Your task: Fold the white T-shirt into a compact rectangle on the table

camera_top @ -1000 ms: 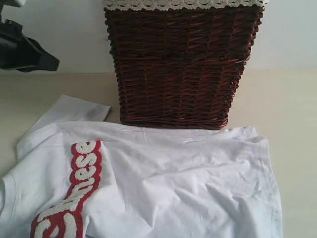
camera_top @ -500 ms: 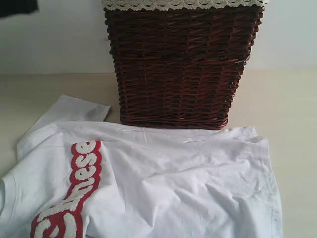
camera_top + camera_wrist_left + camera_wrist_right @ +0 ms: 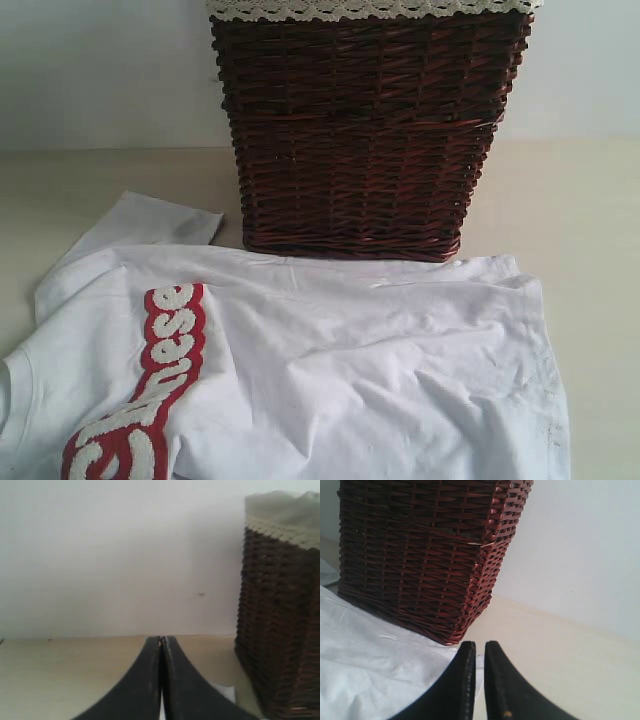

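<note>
The white T-shirt (image 3: 350, 370) lies spread and wrinkled on the table (image 3: 580, 220), front of centre, with red-outlined lettering (image 3: 160, 380) down its left part. One sleeve (image 3: 150, 218) points toward the back left. Neither gripper shows in the exterior view. My left gripper (image 3: 161, 640) is shut with nothing in it, raised above the table, and a white corner of the shirt (image 3: 225, 692) peeks beside it. My right gripper (image 3: 480, 644) hovers over the edge of the shirt (image 3: 370, 665) with a narrow empty gap between its fingers.
A dark brown wicker basket (image 3: 360, 140) with a lace-trimmed liner (image 3: 370, 8) stands at the back centre, touching the shirt's far edge. It fills one side of the left wrist view (image 3: 280, 620) and the right wrist view (image 3: 420, 550). A pale wall rises behind the table.
The dark arm at the upper left of the exterior view has risen out of the frame. The shirt and basket have not moved.
</note>
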### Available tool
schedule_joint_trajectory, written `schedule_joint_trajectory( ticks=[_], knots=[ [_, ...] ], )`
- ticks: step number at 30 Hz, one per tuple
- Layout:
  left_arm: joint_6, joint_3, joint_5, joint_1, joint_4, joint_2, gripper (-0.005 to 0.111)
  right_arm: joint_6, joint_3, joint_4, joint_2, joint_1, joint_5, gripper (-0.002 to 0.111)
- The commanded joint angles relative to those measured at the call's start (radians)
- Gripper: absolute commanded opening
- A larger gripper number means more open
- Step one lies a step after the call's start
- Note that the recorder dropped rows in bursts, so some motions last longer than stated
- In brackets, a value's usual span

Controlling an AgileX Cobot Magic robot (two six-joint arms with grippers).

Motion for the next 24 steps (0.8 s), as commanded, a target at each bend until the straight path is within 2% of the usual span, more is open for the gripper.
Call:
schedule_joint_trajectory(
  ticks=[1,9,12,17,24],
  knots=[
    [-0.102,0.122,-0.074,-0.006,-0.009,-0.016,0.000,-0.002,0.005,0.001,-0.007,-0.006,-0.004,0.009],
    [-0.277,0.303,-0.140,-0.006,0.000,-0.016,0.000,-0.002,0.005,0.001,-0.007,-0.006,-0.004,0.009],
    [-0.263,0.303,-0.169,-0.006,-0.011,-0.016,0.000,-0.002,0.005,0.001,-0.007,-0.006,-0.004,0.009],
    [-0.265,0.303,-0.184,-0.006,0.188,-0.016,0.000,-0.002,0.005,0.001,-0.007,-0.006,-0.004,0.009],
    [-0.265,0.303,-0.011,-0.006,0.174,-0.016,0.000,-0.002,0.005,0.001,-0.007,-0.006,-0.004,0.009]
  ],
)
